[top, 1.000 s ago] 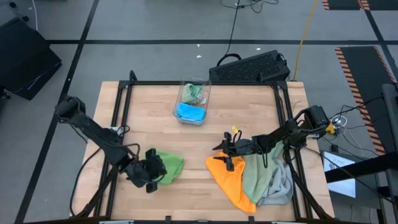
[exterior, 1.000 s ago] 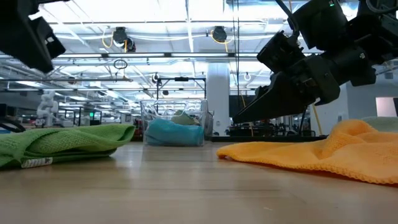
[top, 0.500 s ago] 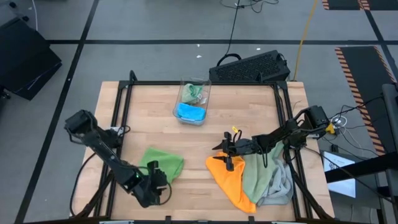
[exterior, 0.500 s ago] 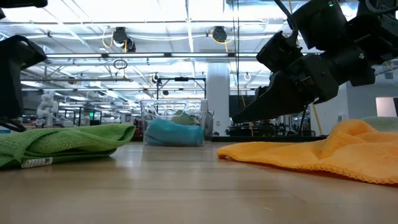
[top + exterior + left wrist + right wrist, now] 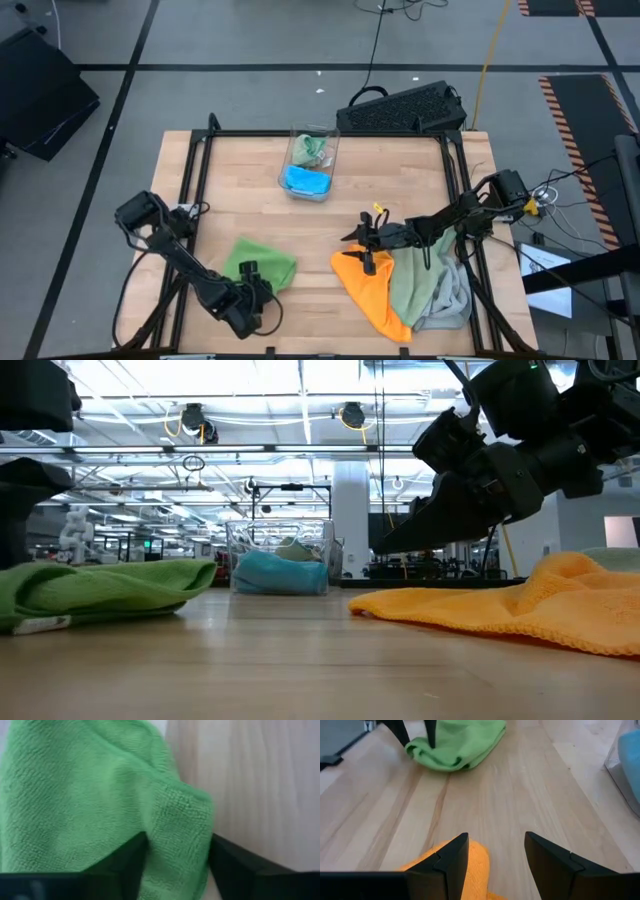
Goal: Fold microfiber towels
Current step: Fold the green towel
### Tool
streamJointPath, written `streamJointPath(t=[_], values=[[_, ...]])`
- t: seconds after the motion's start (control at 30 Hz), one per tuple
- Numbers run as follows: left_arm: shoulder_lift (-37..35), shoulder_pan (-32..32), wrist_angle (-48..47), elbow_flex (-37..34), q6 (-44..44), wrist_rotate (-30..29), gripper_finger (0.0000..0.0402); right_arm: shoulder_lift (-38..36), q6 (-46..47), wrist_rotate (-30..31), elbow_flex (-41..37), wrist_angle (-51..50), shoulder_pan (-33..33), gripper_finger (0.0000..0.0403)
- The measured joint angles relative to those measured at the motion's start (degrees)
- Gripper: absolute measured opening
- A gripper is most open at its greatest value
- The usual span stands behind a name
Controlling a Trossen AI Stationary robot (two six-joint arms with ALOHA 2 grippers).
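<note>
Left end effector [image 5: 250, 272] stands spread astride the bright green towel's [image 5: 262, 267] edge at the worktop's [image 5: 250, 205] seven o'clock; right end effector [image 5: 366, 244] waits released above the orange towel [image 5: 368, 285] at four.

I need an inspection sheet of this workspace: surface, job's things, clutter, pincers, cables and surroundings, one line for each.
Surface: wooden table, dark frame around it.
Job's things: bright green towel front left, bunched; orange towel, sage green towel and grey towel piled front right; blue towel in the clear bin with another greenish cloth.
Clutter: nothing seen.
Pincers: left pincer open at the bright green towel's edge; right pincer open above the orange towel.
Cables: yellow cable and a dark one on the floor.
Surroundings: black keyboard-like unit behind the table.
</note>
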Motion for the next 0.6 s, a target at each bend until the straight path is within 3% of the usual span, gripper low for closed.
streamJointPath(t=[0.17, 0.23, 0.47, 0.6], values=[[-0.17, 0.02, -0.69, -0.13, 3.21, -2.95, 0.0048, 0.0, 0.71, -0.11, 0.0, 2.08, 0.13, 0.0185], [-0.77, 0.45, -1.48, -0.38, 4.95, -3.97, 0.0016, 0.0, 1.38, -0.11, 0.0, 2.26, 0.15, 0.0185], [-7.2, 1.63, -0.74, -0.48, 6.91, -10.79, 0.0022, 0.02, 0.11, 0.23, 2.8, 2.25, 2.33, 0.0185], [-10.93, 1.7, 2.11, -0.52, 10.17, -15.73, 0.0009, 0.14, -6.93, 5.45, 6.78, 0.15, 4.61, 0.0189]])
